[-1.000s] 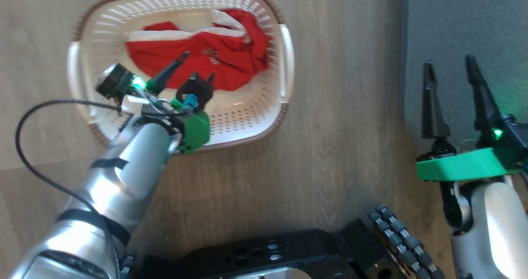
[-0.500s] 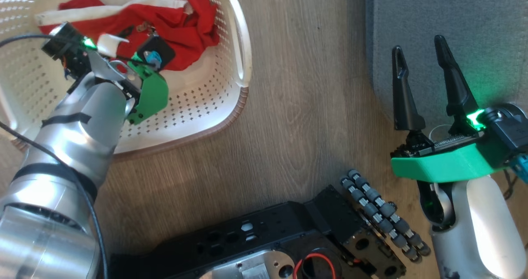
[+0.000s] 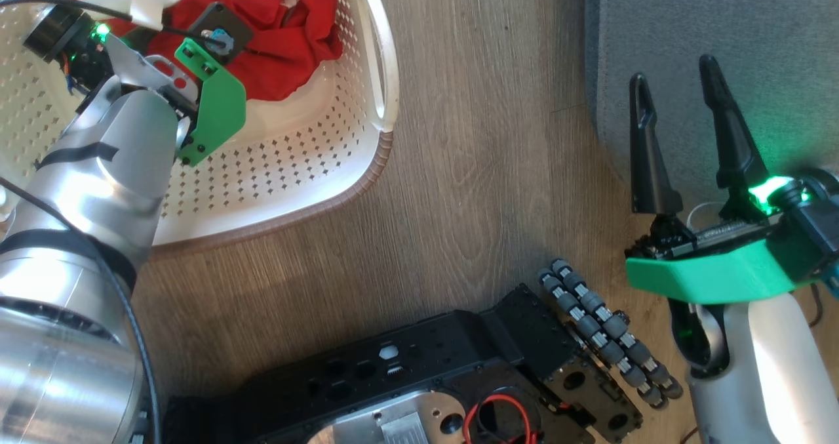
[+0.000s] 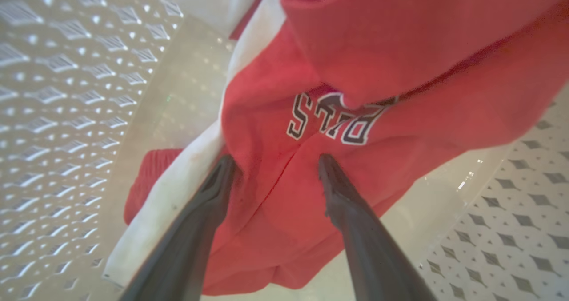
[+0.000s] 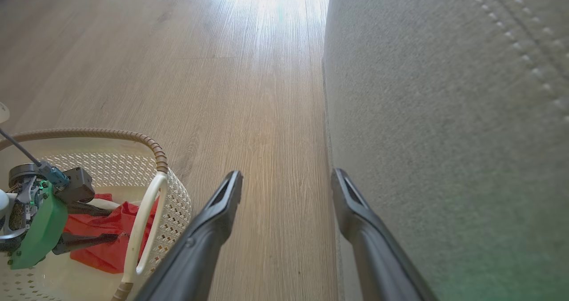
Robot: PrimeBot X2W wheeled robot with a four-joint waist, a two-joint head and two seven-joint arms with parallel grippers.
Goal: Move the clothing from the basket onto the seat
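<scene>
Left hand (image 4: pixel 275 158), fingers spread wide, presses its tips into the red clothing (image 4: pixel 400 47) lying in the basket (image 3: pixel 383 70), gripping nothing yet. Pickup seems underway; next it should pinch a fold and lift toward the seat (image 3: pixel 721 24).

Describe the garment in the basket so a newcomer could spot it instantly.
On the wood floor, left of the grey seat, stands a white perforated basket with a brown rim. Crumpled inside it lies the red jersey, at the fingertips of the open left gripper. Its white trim and black, white-outlined lettering set it apart from the pale plastic around it.
</scene>
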